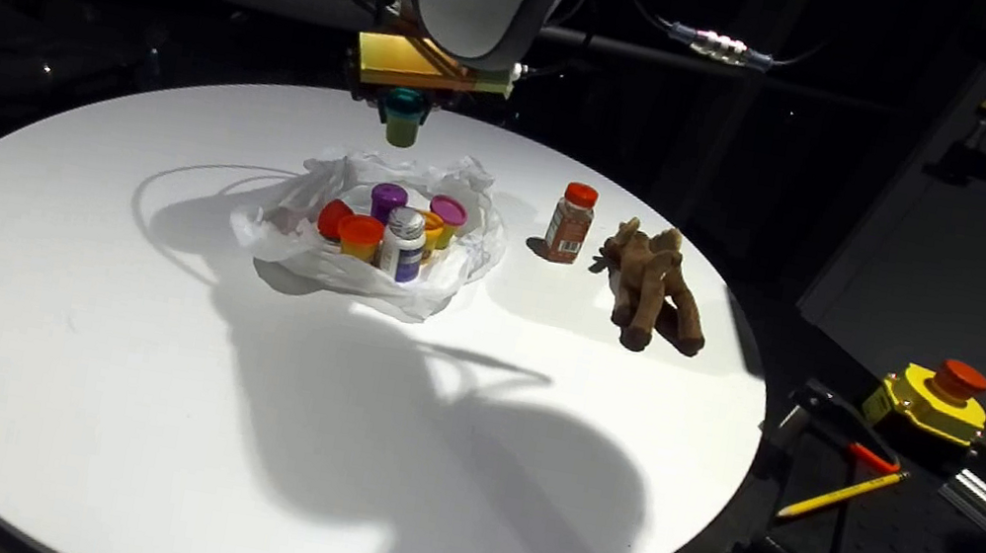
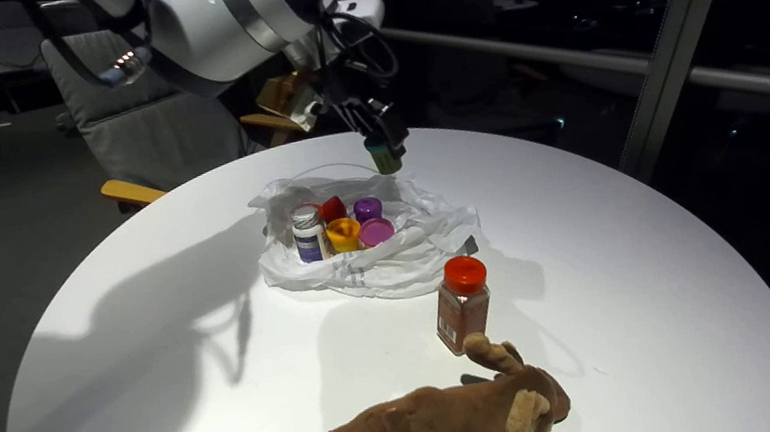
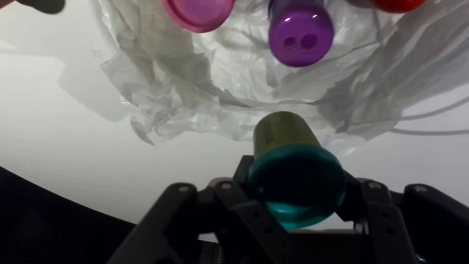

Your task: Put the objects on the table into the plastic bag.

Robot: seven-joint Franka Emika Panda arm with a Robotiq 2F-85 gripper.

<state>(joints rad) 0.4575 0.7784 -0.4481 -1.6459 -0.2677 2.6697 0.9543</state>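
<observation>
Table [image 1: 168, 362] — bag [image 2: 399, 263], bottle [image 1: 569, 227], plush toy [image 1: 649, 281]

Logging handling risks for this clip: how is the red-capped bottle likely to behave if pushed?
Standing upright and taller than wide, the red-capped bottle could tip if nudged high up. Its flat, angular sides suggest it would hardly roll once down. The straight, undented walls look fairly stiff.

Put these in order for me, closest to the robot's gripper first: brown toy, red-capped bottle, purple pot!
From the gripper, in both exterior views:
1. Purple pot: in the open plastic bag.
2. Red-capped bottle: on the table, between bag and toy.
3. Brown toy: also on the table, beyond the bottle.
</observation>
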